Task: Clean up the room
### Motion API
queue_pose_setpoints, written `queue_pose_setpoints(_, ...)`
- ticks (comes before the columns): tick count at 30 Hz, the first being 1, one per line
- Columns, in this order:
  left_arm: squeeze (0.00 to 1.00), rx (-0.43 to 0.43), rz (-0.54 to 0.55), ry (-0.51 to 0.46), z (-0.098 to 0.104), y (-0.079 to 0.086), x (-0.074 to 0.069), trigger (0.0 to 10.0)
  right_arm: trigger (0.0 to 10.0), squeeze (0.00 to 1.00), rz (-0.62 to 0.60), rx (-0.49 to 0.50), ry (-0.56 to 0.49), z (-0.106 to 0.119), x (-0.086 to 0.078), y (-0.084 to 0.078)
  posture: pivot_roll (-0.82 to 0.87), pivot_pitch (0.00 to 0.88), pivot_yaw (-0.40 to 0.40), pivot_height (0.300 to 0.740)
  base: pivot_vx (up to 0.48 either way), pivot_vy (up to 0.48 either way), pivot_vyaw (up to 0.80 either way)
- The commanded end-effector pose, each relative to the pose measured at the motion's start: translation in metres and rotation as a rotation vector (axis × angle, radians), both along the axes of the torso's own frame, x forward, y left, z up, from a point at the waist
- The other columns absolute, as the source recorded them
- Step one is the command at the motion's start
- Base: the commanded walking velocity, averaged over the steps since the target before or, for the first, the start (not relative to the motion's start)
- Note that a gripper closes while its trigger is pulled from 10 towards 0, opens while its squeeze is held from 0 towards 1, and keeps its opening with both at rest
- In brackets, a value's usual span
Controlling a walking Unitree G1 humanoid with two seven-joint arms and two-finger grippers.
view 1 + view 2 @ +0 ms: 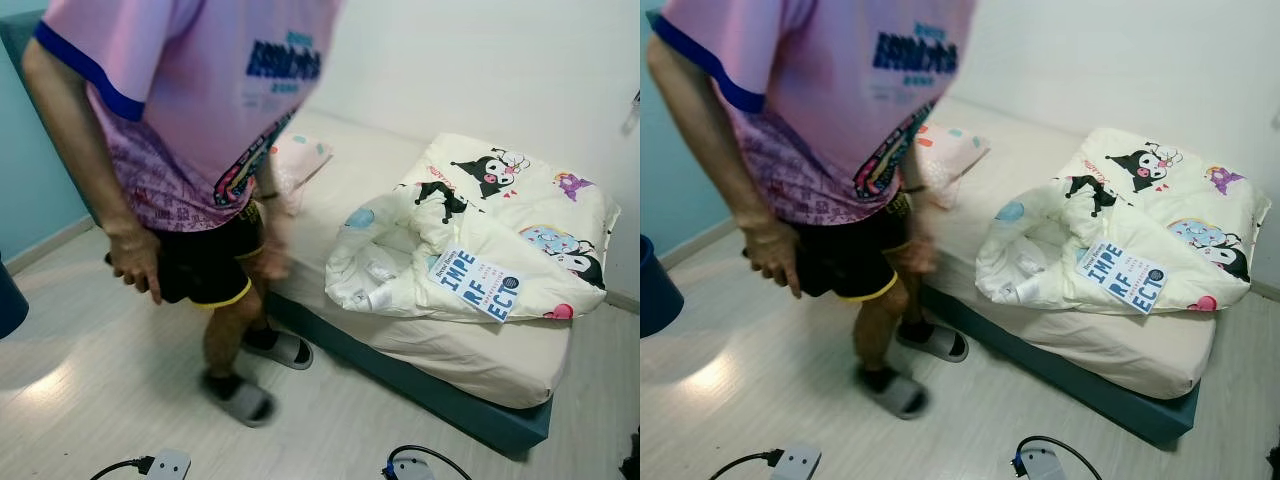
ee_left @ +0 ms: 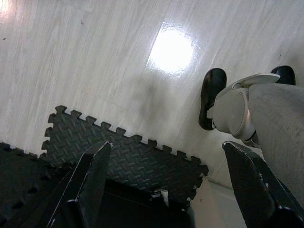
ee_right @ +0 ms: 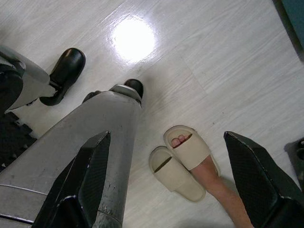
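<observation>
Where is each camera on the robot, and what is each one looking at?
Left eye view: on the head, facing forward and down at a person, the bed and its crumpled quilt.
Right eye view: beside it, same scene; both share the person and quilt.
Left wrist view: on the left arm, looking down past the open left end effector at a foam mat and the robot's leg.
Right wrist view: on the right arm, looking down past the open right end effector at beige slippers.

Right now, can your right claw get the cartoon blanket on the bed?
Probably not yet. The right claw hangs open, pointing down at the floor, while the blanket lies on the bed across the room, and a person stands off to the left.
</observation>
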State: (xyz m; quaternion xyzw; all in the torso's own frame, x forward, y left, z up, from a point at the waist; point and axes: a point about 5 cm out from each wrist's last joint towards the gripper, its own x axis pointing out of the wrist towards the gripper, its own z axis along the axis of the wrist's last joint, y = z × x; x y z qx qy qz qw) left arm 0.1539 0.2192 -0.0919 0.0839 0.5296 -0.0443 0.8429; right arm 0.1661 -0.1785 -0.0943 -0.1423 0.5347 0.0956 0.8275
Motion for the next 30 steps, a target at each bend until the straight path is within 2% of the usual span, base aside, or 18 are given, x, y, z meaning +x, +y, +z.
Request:
queue_pose_setpoints(1, 0.0, -0.001, -0.014, 0.02, -0.0021, -0.0019, -0.0044, 10.0, 10.0, 0.0, 0.012, -0.011, 0.026, -0.0023, -0.0057, -0.0013, -0.01, 0.084, -0.054, 0.74, 0.0, 0.0, 0.0)
queue_pose_setpoints(30, 0.0, 0.0, -0.021, 0.025, -0.0024, -0.0021, -0.0049, 10.0, 10.0, 0.0, 0.025, -0.021, 0.031, -0.0024, -0.0061, -0.0022, -0.01, 0.092, -0.051, 0.74, 0.0, 0.0, 0.0)
